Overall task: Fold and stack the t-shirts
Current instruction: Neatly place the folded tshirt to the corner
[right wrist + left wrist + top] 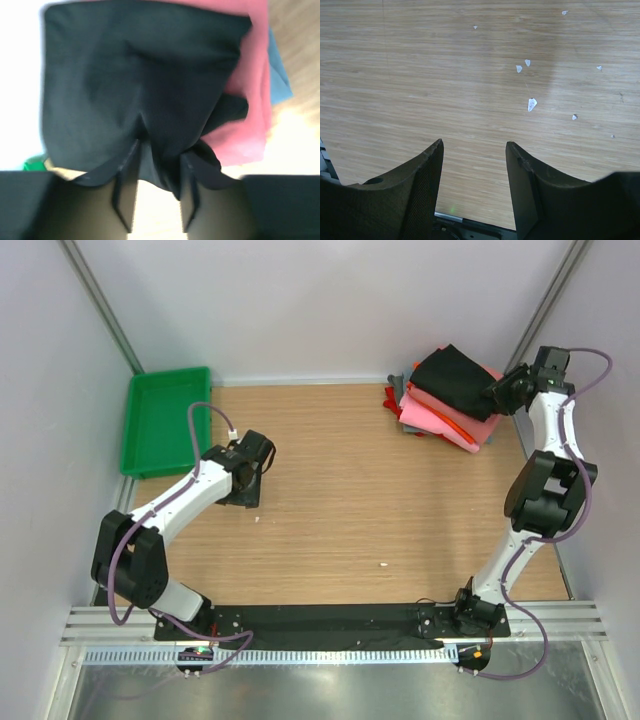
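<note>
A folded black t-shirt [455, 380] lies on top of a stack of folded t-shirts [440, 422] in pink, red and grey at the table's far right. My right gripper [500, 392] is at the black shirt's right edge. In the right wrist view the black t-shirt [140, 80] fills the frame, and a fold of its edge hangs between the parted fingers of the right gripper [159, 150]. A pink t-shirt [250, 75] shows under it. My left gripper [245, 490] is open and empty over bare wood at the left; the left wrist view shows the left gripper [474, 145] the same.
A green plastic tray [130, 425] stands at the far left corner. White walls and metal posts close in the table's back and sides. Small white scraps [532, 104] lie on the wood ahead of the left gripper.
</note>
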